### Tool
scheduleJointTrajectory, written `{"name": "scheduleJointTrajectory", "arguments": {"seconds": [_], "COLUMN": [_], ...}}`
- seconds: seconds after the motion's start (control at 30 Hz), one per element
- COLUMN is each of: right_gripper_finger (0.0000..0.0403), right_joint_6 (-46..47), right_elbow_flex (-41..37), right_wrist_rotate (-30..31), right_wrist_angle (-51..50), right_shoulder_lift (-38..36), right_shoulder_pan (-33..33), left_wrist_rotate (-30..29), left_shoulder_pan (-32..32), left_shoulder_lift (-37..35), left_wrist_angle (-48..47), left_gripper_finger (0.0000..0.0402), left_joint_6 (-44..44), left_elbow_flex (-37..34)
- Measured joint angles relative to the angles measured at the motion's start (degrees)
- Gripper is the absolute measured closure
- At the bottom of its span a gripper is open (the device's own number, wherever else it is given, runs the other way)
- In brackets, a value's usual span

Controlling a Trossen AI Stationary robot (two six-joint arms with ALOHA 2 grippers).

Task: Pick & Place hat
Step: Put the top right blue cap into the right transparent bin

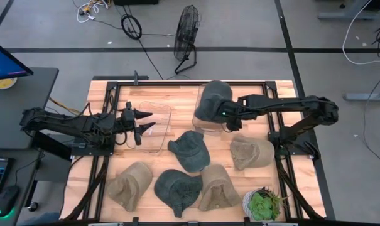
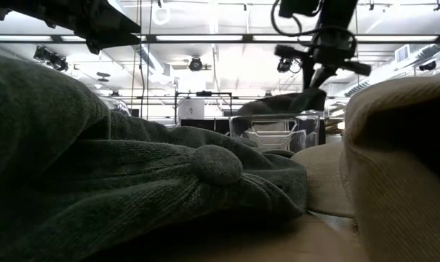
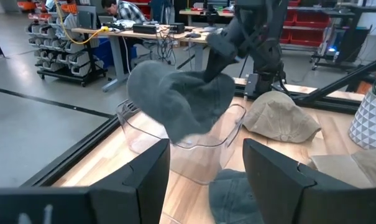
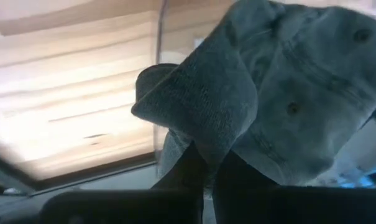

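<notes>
My right gripper (image 1: 222, 113) is shut on a grey-green hat (image 1: 212, 98) above a clear plastic bin (image 1: 205, 123) at the table's far middle. In the left wrist view the hat (image 3: 178, 99) hangs over that bin (image 3: 200, 146). The low view shows the hat (image 2: 281, 104) just above the bin's rim (image 2: 278, 120). My left gripper (image 1: 144, 123) is open over a second clear bin (image 1: 153, 129) on the left; its fingers (image 3: 147, 177) touch nothing. My right gripper pinches a folded edge of the hat's fabric (image 4: 197, 134) between its two fingers, several layers thick. The fingers slant down from the table's right side. The hat is lifted clear, and its crown (image 4: 299, 99) sags below and beside the fingers.
Several more hats lie on the near half of the table: a dark green one (image 1: 190, 149), a tan one (image 1: 251, 151), another tan one (image 1: 132, 182), a dark one (image 1: 177, 188) and a tan one (image 1: 216, 187). A potted succulent (image 1: 263, 204) stands at the near right corner.
</notes>
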Motion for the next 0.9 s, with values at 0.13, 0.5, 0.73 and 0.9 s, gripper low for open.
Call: {"name": "scheduleJointTrajectory", "arguments": {"seconds": [0.13,0.5,0.73,0.9], "right_gripper_finger": [0.0395,0.0394,0.0387,0.0352], "right_joint_6": [-4.9,-8.8,9.8,20.8], "right_elbow_flex": [0.0,0.0,0.0,0.0], "right_wrist_rotate": [-0.2,-3.2,-4.4,-4.8], "right_wrist_angle": [0.5,10.7,11.9,11.9], "right_shoulder_lift": [4.0,10.6,13.2,13.3], "right_shoulder_pan": [-1.8,-5.1,-5.9,-5.8], "left_wrist_rotate": [0.0,0.0,0.0,0.0], "left_shoulder_pan": [0.0,0.0,0.0,0.0], "left_shoulder_lift": [0.0,0.0,0.0,0.0], "left_wrist_angle": [0.0,0.0,-0.1,-0.7], "left_gripper_finger": [0.0195,0.0195,0.0195,0.0195], "left_joint_6": [-1.1,-0.9,-0.9,-1.1], "left_elbow_flex": [0.0,0.0,0.0,0.0]}}
